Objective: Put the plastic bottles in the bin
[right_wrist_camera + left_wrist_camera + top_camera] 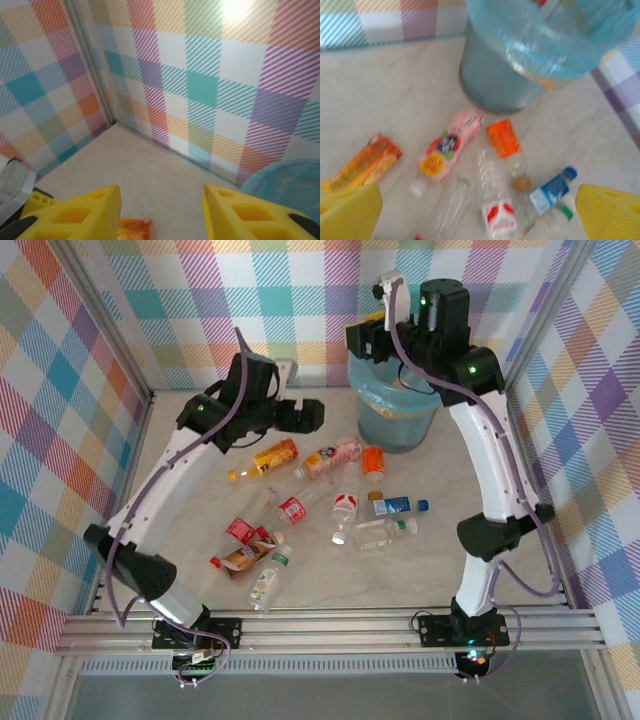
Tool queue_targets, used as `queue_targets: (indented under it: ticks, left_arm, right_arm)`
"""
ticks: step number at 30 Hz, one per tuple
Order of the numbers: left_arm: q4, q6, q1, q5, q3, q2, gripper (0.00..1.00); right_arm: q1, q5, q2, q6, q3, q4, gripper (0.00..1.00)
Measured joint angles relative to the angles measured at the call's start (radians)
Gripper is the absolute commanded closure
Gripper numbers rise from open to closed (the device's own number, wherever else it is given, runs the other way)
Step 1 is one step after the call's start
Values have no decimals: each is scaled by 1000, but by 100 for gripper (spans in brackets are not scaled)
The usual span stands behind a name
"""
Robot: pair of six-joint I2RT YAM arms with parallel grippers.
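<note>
Several plastic bottles lie scattered on the table's middle, among them an orange-labelled one, a pink one, an orange one and a blue one. The grey-blue bin with its light blue bag stands at the back. My left gripper hovers open above the bottles, left of the bin, with nothing between its yellow fingers. High over the bin's left rim, my right gripper has its jaws apart and holds nothing.
Checked walls close in the table at the back and both sides. A metal rail runs along the near edge by the arm bases. Bare table surface lies left of the bottles and right of the bin.
</note>
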Motion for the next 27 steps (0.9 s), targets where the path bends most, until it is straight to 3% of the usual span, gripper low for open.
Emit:
queue_targets:
  ticks: [7,12,18,27]
  left_arm:
    - [-64,-9,-19,-15,-325,-243,4]
    - [-56,-101,-124,-35,-499,-302,4]
    - [11,-211,-265,-41,-571,-204,4]
    - [84,-261,-295,-14,-478,90,8]
  right_arm:
    - [63,-47,-196,60,-388,20,52]
    - [65,-40,-308,115,-712,26,50]
    - [65,14,-443,191,-1004,-1,44]
    - [64,103,-622,220,-1197,-74,38]
